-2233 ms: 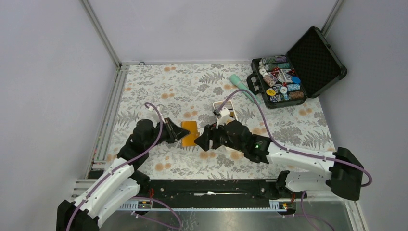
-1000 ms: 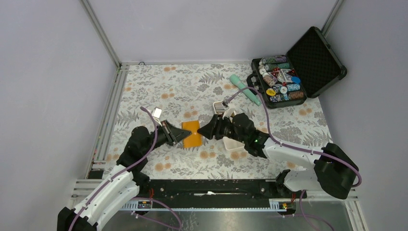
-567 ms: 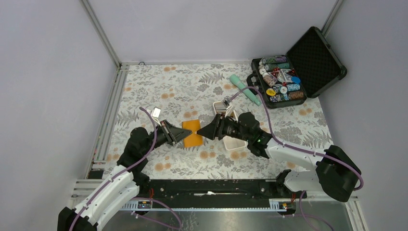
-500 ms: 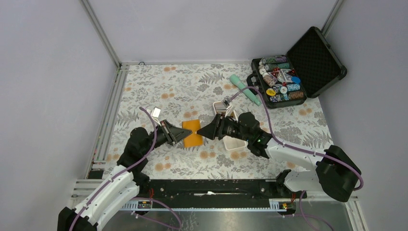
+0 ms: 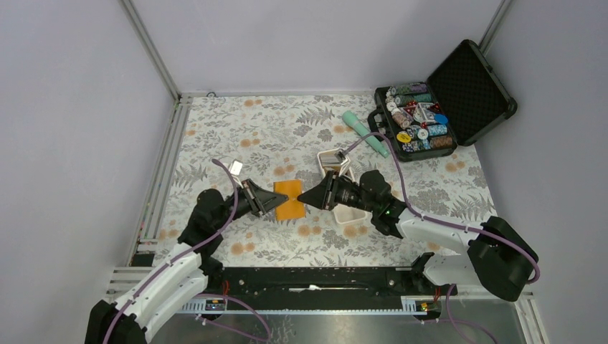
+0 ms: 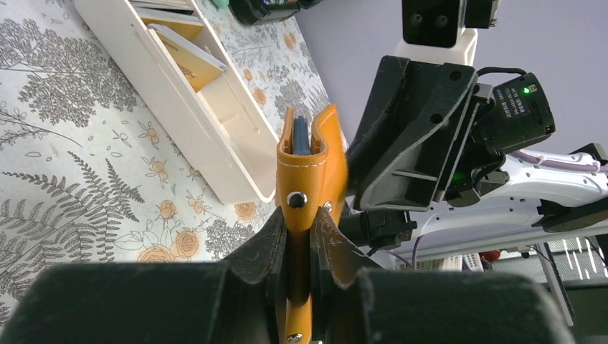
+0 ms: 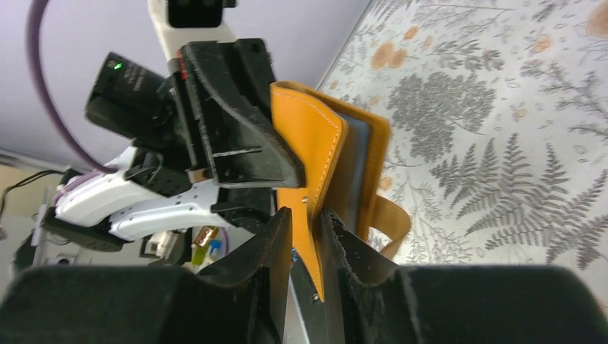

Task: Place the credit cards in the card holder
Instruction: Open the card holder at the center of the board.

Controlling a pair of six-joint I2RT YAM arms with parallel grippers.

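Showing the card holder (image 5: 289, 200) between the two hands over the floral table (image 5: 236, 129). Clamped at its snap-stud edge by the left hand (image 6: 301, 218), jaws nearly together with only the orange leather between them. Straddled on one cover by the right hand (image 7: 305, 218), jaws narrow and still closing on both faces of that cover. Parted slightly, with blue pockets visible between the two covers and the strap tab (image 7: 391, 215) hanging loose beside them. Lying just beyond the card holder, on the right hand's side: a long white tray (image 6: 172, 93), with tan credit cards (image 6: 188, 63) in its compartments, apart from the holder. Farther from the card holder in the same direction: a teal cylinder (image 5: 364, 130) and an open black case (image 5: 473, 79) filled with poker chips (image 5: 419, 122). Held with its lower edge clear of the table.
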